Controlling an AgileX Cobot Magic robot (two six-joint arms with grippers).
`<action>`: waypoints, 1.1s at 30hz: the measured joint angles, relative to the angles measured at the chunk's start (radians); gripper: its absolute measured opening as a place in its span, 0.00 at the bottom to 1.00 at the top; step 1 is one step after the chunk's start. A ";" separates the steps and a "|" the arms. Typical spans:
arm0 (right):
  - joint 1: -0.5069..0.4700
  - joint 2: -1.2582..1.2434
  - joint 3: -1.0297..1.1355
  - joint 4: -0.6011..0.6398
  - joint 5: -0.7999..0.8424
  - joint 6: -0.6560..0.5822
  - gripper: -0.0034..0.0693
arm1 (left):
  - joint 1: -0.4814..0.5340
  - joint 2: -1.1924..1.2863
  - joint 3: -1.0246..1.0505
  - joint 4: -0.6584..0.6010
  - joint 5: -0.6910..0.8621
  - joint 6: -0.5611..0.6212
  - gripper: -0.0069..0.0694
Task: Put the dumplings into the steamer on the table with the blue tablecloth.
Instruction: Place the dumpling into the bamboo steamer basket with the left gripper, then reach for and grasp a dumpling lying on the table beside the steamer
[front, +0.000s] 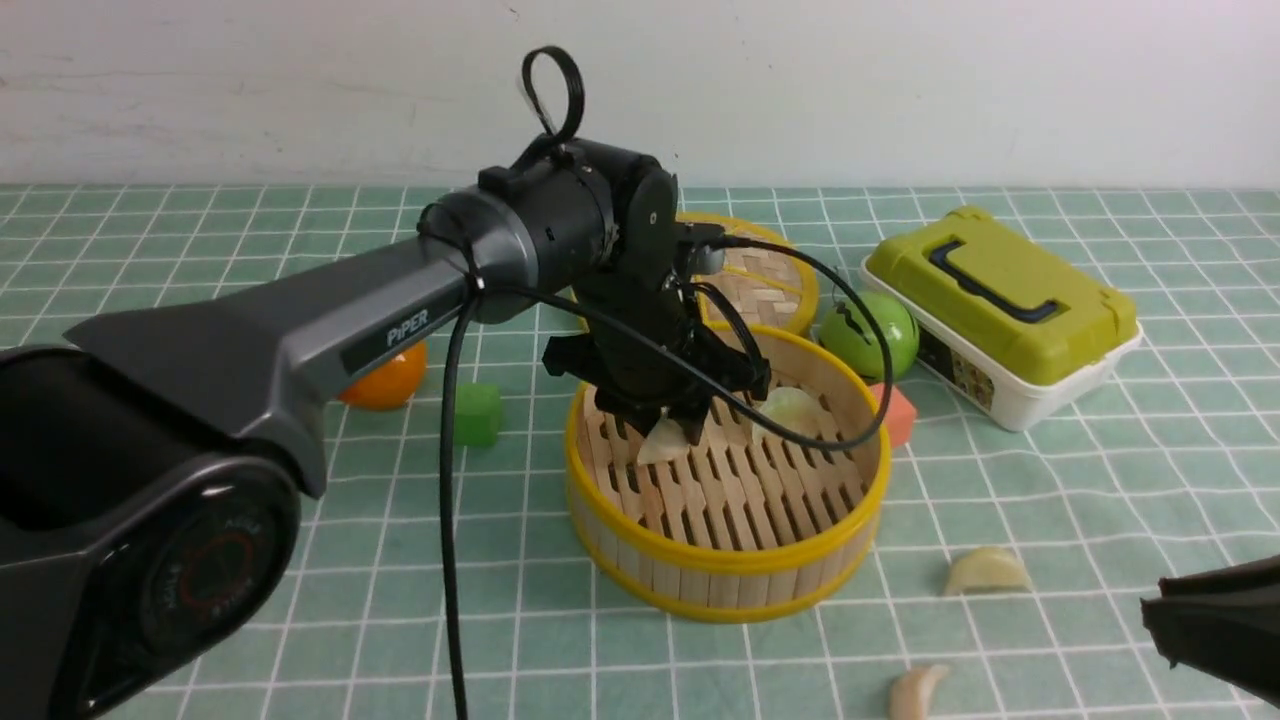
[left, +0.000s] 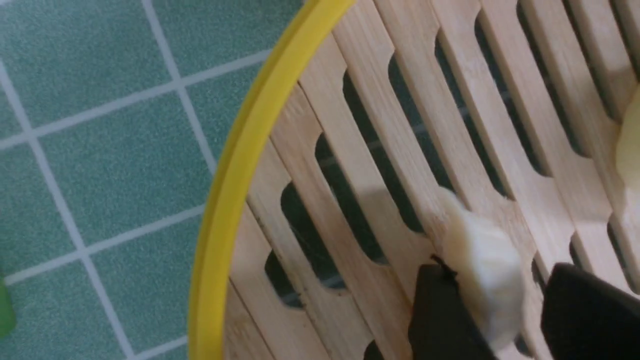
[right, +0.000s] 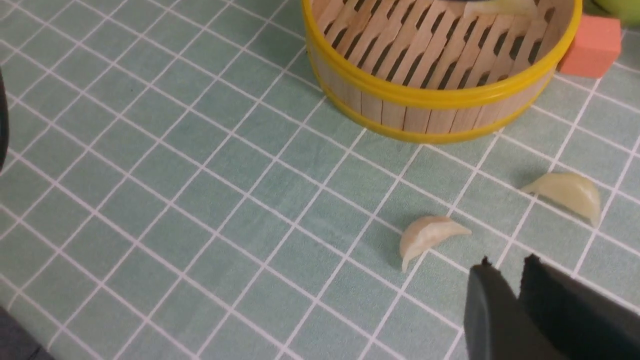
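Inside the steamer (front: 720, 562), which stands near the middle of the desk (front: 1100, 480) on the blue tablecloth (front: 200, 230), the left arm (front: 300, 340) hangs over the left side of the slatted floor. The left jaws stand partly open with a cream dumpling (front: 665, 440) between them. In the left wrist view that dumpling (left: 480, 270) lies against one finger (left: 440, 320) with a slim gap to the other, so it does not look clamped. Whether it rests on the slats I cannot tell. A second, pale green dumpling (front: 790, 408) lies on the floor toward the far right wall. Two more dumplings lie on the cloth outside, in front of the steamer and to its right: one (front: 985, 572) nearer the basket, the other (front: 918, 692) close to the front edge of view. The right jaws, seen in the right wrist view, are barely parted, with only a thin slit between the fingers (right: 485, 310). They hold nothing and hover high above the cloth, to the right of the front dumpling (right: 430, 235). A coral cube (front: 898, 415) sits just beside the steamer's right wall.
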 joint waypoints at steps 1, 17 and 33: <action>0.000 0.013 -0.012 -0.002 0.021 0.002 0.18 | 0.000 0.000 -0.011 0.001 0.007 0.000 0.56; 0.142 0.478 -0.190 -0.245 0.078 0.349 0.28 | 0.002 -0.413 -0.128 0.046 0.278 0.098 0.46; 0.142 0.946 -0.192 -0.160 -0.144 0.517 0.84 | 0.002 -1.010 0.677 0.046 0.199 0.106 0.07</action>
